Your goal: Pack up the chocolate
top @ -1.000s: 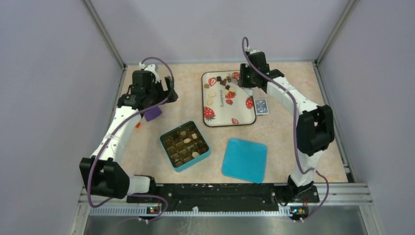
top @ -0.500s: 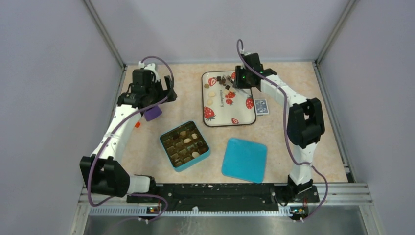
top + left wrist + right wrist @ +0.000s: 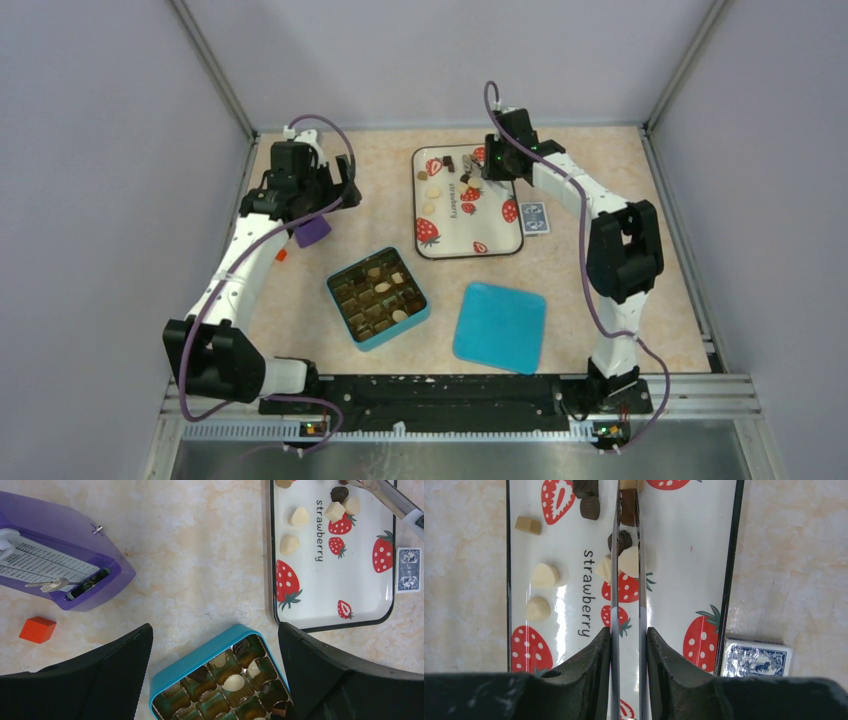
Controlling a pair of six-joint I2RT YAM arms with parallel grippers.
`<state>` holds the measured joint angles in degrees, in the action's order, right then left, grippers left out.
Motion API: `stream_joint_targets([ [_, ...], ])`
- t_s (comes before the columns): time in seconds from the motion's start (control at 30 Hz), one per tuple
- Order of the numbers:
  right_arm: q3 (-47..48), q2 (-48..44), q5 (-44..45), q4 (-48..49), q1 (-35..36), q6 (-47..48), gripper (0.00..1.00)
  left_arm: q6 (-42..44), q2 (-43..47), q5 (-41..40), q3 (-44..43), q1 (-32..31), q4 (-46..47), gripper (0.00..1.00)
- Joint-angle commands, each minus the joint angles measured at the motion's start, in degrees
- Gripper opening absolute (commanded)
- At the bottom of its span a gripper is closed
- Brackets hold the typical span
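Right gripper (image 3: 628, 510): jaws nearly closed, thin tong blades pinching a dark brown piece (image 3: 627, 506) at the far end of the strawberry tray (image 3: 684, 555).
Left gripper (image 3: 215, 680): jaws wide apart, holding nothing, hanging over the bench behind the teal box (image 3: 200, 655).
Chocolate (image 3: 545, 575): several pieces lie loose on the tray; others already sit in the box compartments.
Step in hand: picking one piece, I judge.
Next move: lift it clear, carry it to a free compartment, release.
Lid (image 3: 500, 326): on the bench beside the box.
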<state>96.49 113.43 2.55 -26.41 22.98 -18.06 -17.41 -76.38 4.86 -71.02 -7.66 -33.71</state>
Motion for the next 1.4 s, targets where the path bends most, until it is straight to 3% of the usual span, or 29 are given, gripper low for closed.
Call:
stream_joint_targets([
  [0.0, 1.31, -3.31, 1.0, 1.58, -0.05, 0.95, 0.27, 0.53, 0.35, -0.57, -1.76, -0.07, 0.76, 0.99],
  [0.27, 0.3, -8.17, -0.67, 2.26, 0.22, 0.99, 0.05, 0.55, 1.13, -1.34, -1.84, -0.07, 0.27, 0.99],
  [0.4, -2.46, -14.49, -2.22, 2.91, 0.6, 1.3, 0.0, -0.1, 1.24, -0.12, -1.8, -0.07, 0.48, 0.99],
  [0.5, -5.43, -19.31, -5.06, 2.57, 1.63, 2.29, 0.0, -0.64, 1.27, 0.35, -1.8, -0.07, 0.82, 0.99],
  [0.6, -11.09, -24.98, -13.78, 5.23, 3.25, 3.46, 0.0, -1.55, 1.07, 1.99, -2.36, 0.0, 1.13, 0.99],
  [0.8, -19.25, -31.42, -21.69, 4.75, 12.57, 6.49, 0.0, -3.44, 1.06, 3.95, -4.0, 0.01, 1.49, 0.99],
  [1.03, -23.8, -33.48, -25.93, 4.61, 23.07, 5.79, 0.0, -3.61, 3.14, 0.89, -4.42, 0.01, 0.26, 0.99],
  [1.37, -24.01, -29.36, -29.3, 4.69, 30.98, 7.19, 0.0, -1.66, 4.76, -2.89, -7.12, 0.69, -2.5, 0.99],
])
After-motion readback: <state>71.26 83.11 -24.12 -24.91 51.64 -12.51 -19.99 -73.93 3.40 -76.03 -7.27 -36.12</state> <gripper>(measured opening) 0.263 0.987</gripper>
